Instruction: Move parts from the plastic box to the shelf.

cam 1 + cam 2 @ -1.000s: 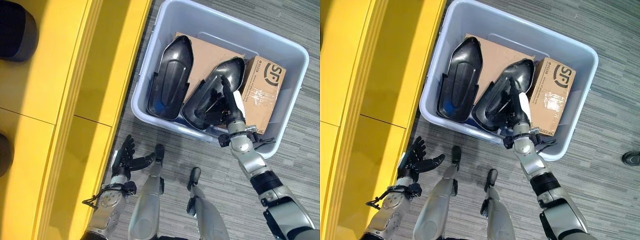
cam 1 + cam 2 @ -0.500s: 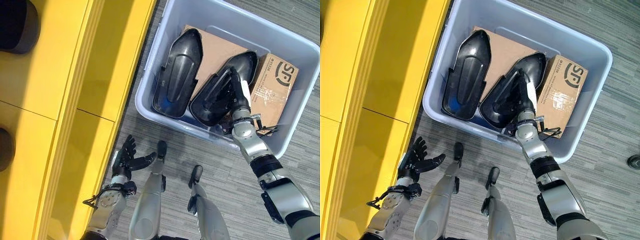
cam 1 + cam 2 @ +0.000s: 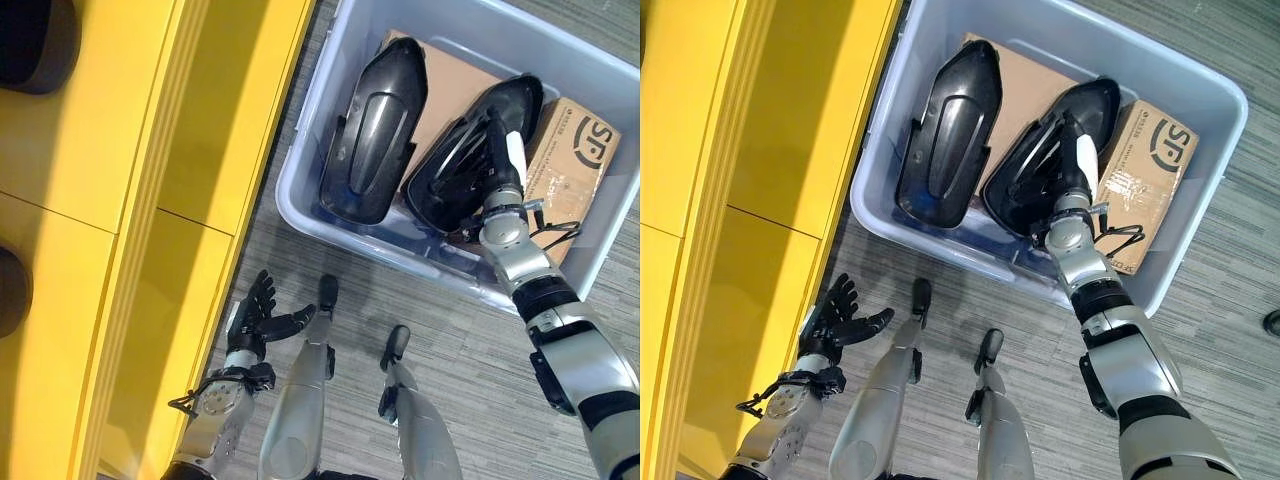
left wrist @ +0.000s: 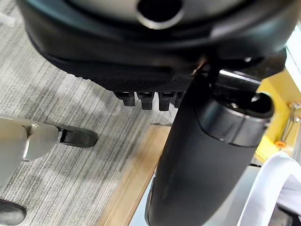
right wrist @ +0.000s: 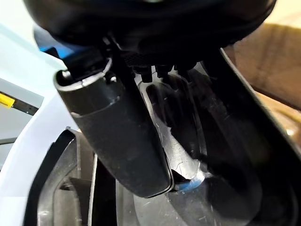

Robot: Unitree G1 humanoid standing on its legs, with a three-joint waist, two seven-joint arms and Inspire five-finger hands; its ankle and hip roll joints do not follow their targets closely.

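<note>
Overhead, the right hand (image 3: 497,165) lies on the right-hand black part (image 3: 462,172) inside the plastic box (image 3: 300,150), beside a second black part (image 3: 368,130) and a cardboard carton (image 3: 575,160). Its wrist view shows the thumb (image 5: 117,132) against that part; whether it grips I cannot tell. Lower left, the left hand (image 3: 835,320) hovers spread by the yellow shelf (image 3: 730,150).
</note>
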